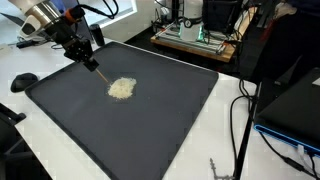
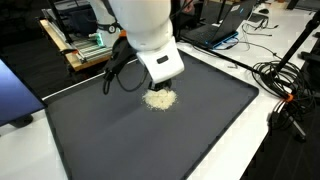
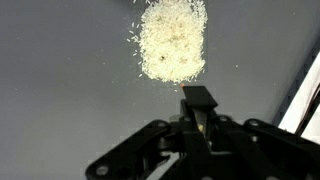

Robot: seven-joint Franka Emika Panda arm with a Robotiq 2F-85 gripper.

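Observation:
A small pile of pale grains (image 1: pixel 122 88) lies on a large black mat (image 1: pixel 170 120), and it shows in both exterior views and in the wrist view (image 3: pixel 173 40). My gripper (image 1: pixel 86 55) hovers just beside the pile, tilted towards it. It is shut on a thin tool (image 1: pixel 100 73) whose tip points at the pile's edge. In the wrist view the jaws (image 3: pixel 200 128) clamp the thin tan tool, whose tip sits just short of the grains. In an exterior view the white wrist (image 2: pixel 158 62) hides the jaws above the pile (image 2: pixel 159 99).
The mat (image 2: pixel 120 140) lies on a white table. A black rounded object (image 1: pixel 22 81) sits off the mat's corner. Cables (image 2: pixel 285 90) trail along one table side. A wooden rack with electronics (image 1: pixel 200 40) stands behind. A dark blue device (image 1: pixel 295 110) sits at the table edge.

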